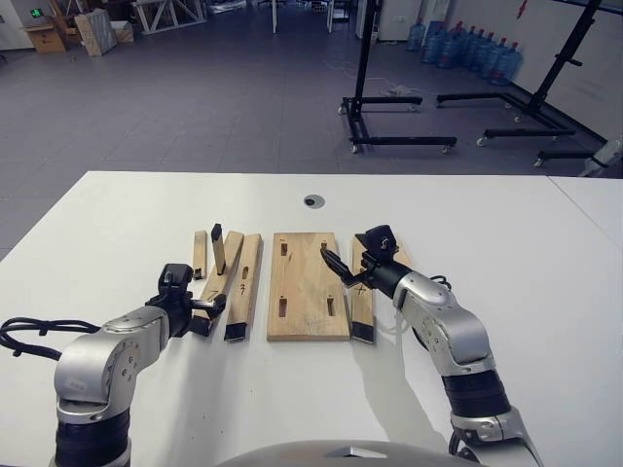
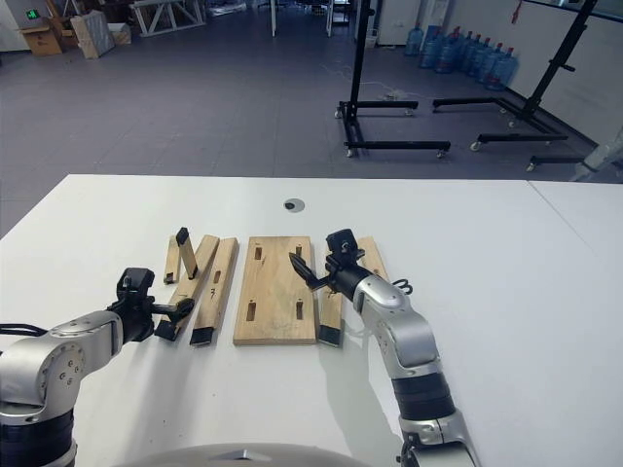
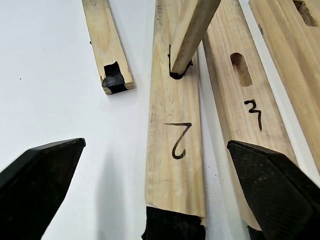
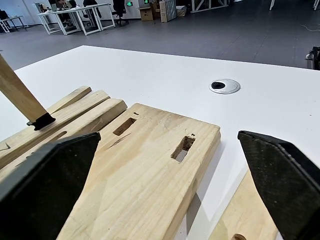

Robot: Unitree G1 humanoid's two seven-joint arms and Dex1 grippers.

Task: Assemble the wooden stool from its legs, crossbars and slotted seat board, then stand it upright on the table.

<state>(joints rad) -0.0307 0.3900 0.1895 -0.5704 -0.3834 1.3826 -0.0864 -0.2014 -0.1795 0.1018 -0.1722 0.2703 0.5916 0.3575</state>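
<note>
The slotted seat board lies flat mid-table. To its left lie two legs, one marked 2 and one marked 3, side by side. A crossbar stands tilted with its end in leg 2's slot. A short crossbar lies farther left. Another leg lies along the board's right edge. My left gripper is open at leg 2's near end, its fingers on either side. My right gripper is open just above the board's right edge.
A round cable grommet sits in the white table beyond the board. Black cables trail from both arms near the front edge. Wheeled black frames stand on the floor behind the table.
</note>
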